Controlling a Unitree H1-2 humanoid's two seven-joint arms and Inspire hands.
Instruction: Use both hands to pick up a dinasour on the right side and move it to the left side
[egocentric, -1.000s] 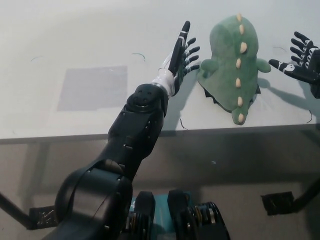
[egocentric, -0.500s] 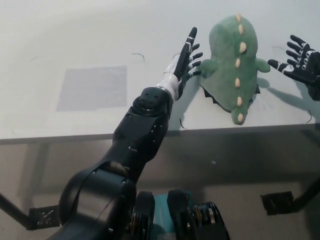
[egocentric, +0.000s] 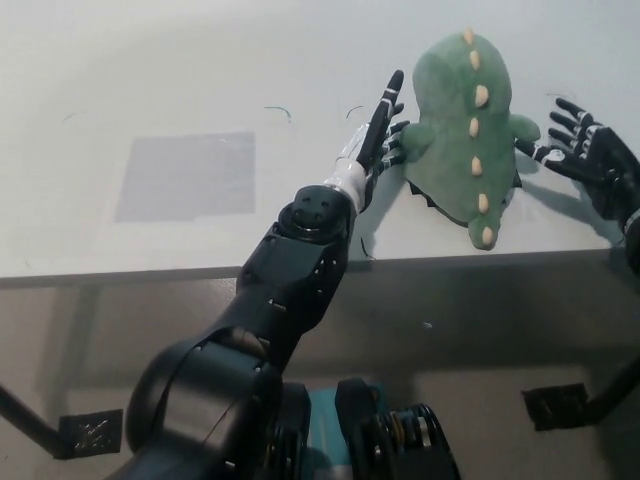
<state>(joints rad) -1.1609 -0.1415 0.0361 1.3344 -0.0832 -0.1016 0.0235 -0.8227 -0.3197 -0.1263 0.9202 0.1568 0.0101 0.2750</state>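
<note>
A green plush dinosaur (egocentric: 460, 130) with cream spikes lies belly down on the right part of the white table (egocentric: 150, 70). My left hand (egocentric: 382, 130) stands edge-on against the toy's left side, open, its fingertips touching the near stubby arm. On the other side my right hand (egocentric: 585, 150) is open with its fingers spread. Its fingertips are close to the toy's right arm, and whether they touch I cannot tell. Neither hand holds the toy.
A grey square patch (egocentric: 185, 175) marks the table's left half. The table's front edge (egocentric: 150, 275) runs across the picture just below the dinosaur's tail, with floor beneath it. A black base foot (egocentric: 555, 405) stands on the floor at lower right.
My left hand has slid right until it meets the dinosaur's side. My right hand has come left and a little down toward the toy. The dinosaur has tilted slightly.
</note>
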